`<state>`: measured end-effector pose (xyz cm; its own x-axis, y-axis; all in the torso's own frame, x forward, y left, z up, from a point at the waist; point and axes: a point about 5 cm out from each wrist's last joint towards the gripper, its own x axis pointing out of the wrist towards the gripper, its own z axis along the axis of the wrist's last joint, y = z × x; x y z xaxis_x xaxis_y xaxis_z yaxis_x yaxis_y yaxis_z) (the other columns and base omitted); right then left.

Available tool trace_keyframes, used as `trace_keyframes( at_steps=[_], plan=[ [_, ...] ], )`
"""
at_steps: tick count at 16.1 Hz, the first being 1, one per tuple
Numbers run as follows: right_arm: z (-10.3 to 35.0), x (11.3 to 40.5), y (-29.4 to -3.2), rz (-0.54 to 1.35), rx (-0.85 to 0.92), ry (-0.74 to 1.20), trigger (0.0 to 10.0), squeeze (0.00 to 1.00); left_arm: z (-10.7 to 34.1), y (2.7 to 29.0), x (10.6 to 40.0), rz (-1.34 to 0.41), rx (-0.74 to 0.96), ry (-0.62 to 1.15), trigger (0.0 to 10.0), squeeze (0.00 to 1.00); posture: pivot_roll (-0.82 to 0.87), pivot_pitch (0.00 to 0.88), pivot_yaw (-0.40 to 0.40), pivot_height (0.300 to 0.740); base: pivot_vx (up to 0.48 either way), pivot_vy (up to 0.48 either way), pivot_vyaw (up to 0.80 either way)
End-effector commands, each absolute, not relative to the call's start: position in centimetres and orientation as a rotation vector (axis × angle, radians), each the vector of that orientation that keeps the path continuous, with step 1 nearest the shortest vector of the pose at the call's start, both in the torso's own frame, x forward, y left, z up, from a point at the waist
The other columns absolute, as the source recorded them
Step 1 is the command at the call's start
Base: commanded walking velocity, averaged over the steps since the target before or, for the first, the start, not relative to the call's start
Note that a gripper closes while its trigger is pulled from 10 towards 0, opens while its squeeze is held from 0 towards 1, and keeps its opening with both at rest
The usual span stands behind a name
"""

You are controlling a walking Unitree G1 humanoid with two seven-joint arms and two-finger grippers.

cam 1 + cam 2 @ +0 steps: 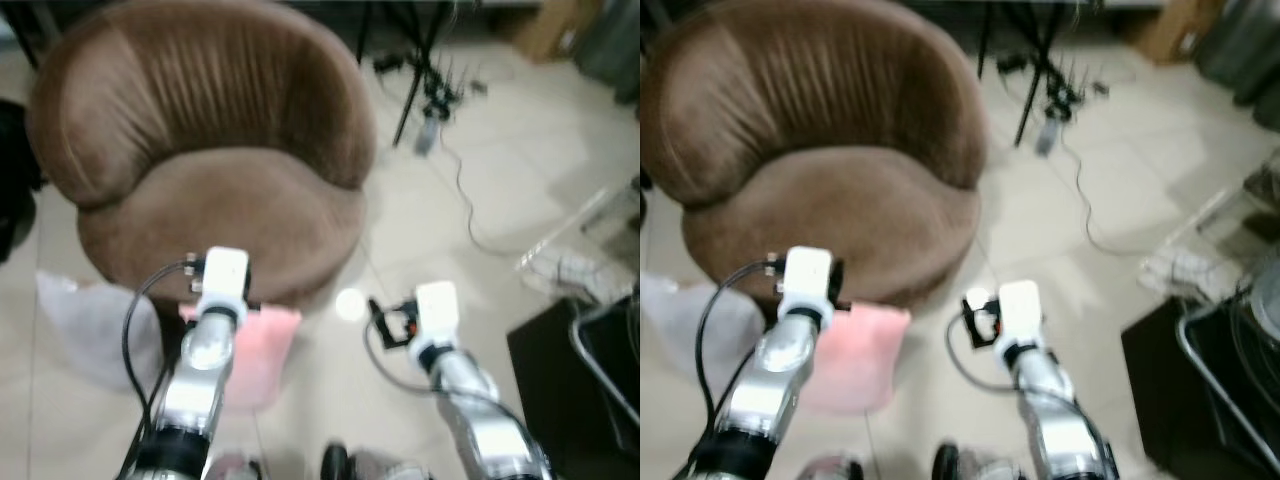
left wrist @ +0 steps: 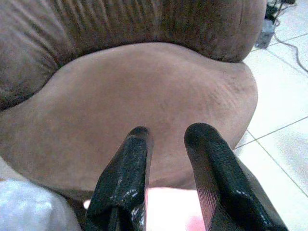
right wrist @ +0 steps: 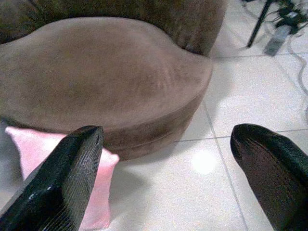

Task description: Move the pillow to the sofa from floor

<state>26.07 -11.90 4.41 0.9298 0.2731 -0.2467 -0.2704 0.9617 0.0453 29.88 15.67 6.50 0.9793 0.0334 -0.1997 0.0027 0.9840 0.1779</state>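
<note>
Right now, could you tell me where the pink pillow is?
The pillow lies on the floor against the brown sofa's front base, on the robot's left, just under the left arm, with a light grey pillow further left.

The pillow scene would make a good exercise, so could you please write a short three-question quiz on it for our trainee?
1. True or false: the pink pillow already lies on the sofa seat.
2. Which gripper has its fingers spread wider? A) left gripper B) right gripper C) both are shut
3. Fill in: the pillow lies on the ____, against the sofa's front.

Key:
1. False. It lies on the tiled floor at the sofa's base, partly under the left arm.
2. B. In the right wrist view its fingers stand far apart; the left gripper's fingers show a narrow gap.
3. Floor.
</note>
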Motion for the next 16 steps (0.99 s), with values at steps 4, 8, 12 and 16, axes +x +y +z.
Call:
trace_keyframes(
  at_steps=[4,8,12,16],
  plan=[
    [4.7,26.2,-12.8,0.257,0.005,0.227,10.0,0.57,6.3,15.4,29.9,0.022,0.153,0.219,10.0,0.00,-0.06,0.171,-0.085,0.740,0.000,0.000,0.00],
    [4.9,26.3,-13.4,0.249,-0.013,0.205,10.0,0.59,6.5,15.3,30.2,0.006,0.130,0.212,10.0,0.00,-0.07,0.166,-0.078,0.740,0.000,0.000,0.00],
    [4.9,26.1,-13.5,0.248,-0.015,0.192,10.0,0.60,6.6,15.2,30.3,-0.003,0.103,0.211,10.0,0.00,-0.08,0.159,-0.074,0.740,0.000,0.153,0.00],
    [4.9,26.0,-13.6,0.238,-0.012,0.187,10.0,0.59,6.6,15.0,30.5,-0.006,0.127,0.208,10.0,0.00,-0.09,0.144,-0.070,0.740,0.000,0.000,0.00]
  ],
)
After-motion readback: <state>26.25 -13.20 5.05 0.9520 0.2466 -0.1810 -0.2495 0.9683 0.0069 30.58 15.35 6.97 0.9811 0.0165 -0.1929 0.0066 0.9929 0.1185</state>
